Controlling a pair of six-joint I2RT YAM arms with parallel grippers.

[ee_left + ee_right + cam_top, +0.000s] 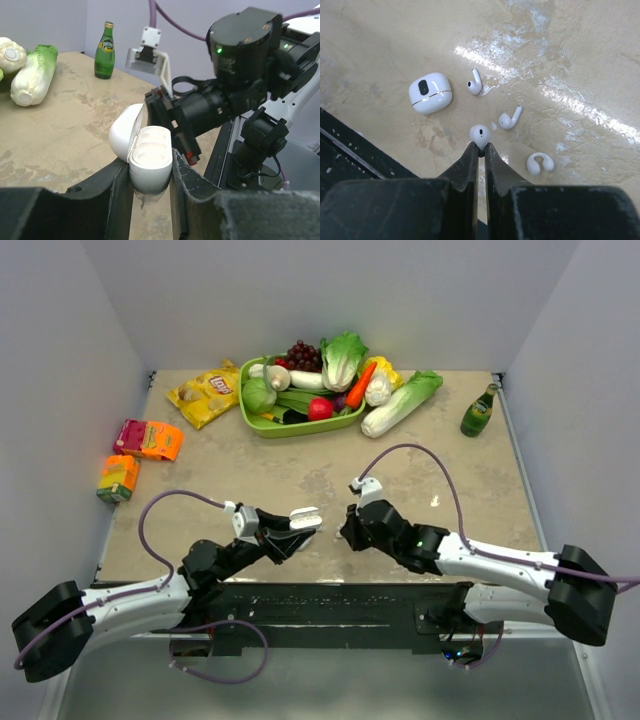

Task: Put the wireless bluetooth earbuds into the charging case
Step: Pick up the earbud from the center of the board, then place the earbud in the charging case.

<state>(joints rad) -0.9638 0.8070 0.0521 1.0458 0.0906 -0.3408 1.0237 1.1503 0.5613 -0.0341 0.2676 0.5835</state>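
Note:
My left gripper (150, 182) is shut on the white charging case (148, 160). The case's lid stands open and its moulded wells face up, with nothing in them. From above, the case (305, 519) sits at the tip of the left gripper (292, 532), just left of the right gripper (350, 530). My right gripper (481, 149) is shut on one small white earbud (480, 135), pinched at the very fingertips. Two stemmed earbuds (475, 85) (510, 119) and a C-shaped bud (540, 163) lie loose on the table beyond it.
A second white case (430, 92), shut, lies on the table left of the buds. At the back stand a green tray (262, 422) of vegetables, a cabbage (400, 405), a green bottle (478, 412), a chips bag (205, 393) and small boxes (148, 439).

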